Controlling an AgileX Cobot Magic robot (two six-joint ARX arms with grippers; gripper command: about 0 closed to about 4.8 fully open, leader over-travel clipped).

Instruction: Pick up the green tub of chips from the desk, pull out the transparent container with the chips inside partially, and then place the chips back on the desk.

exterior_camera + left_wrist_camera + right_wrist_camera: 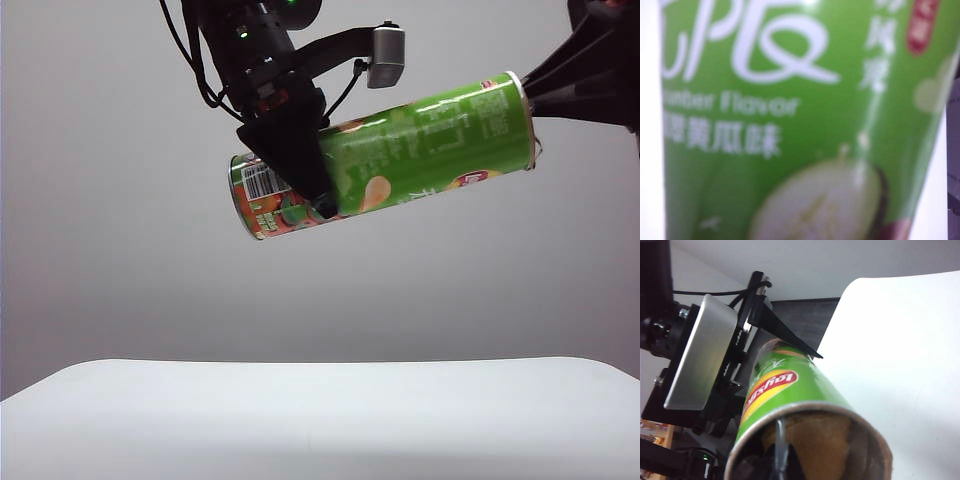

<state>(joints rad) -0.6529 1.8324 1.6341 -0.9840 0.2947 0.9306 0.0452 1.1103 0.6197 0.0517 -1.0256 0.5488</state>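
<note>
the green tub of chips (400, 150) hangs above the desk (320, 420) clamped in my left gripper (300, 160); my right gripper (782, 462), closed inside its open mouth, must next draw the transparent container outward.

A bare robot test bench in a lab or studio: a plain white desk (320, 420) with rounded corners before a blank grey backdrop (100, 200), two black cabled arms above it, a glimpse of wooden shelving (652, 440) behind
</note>
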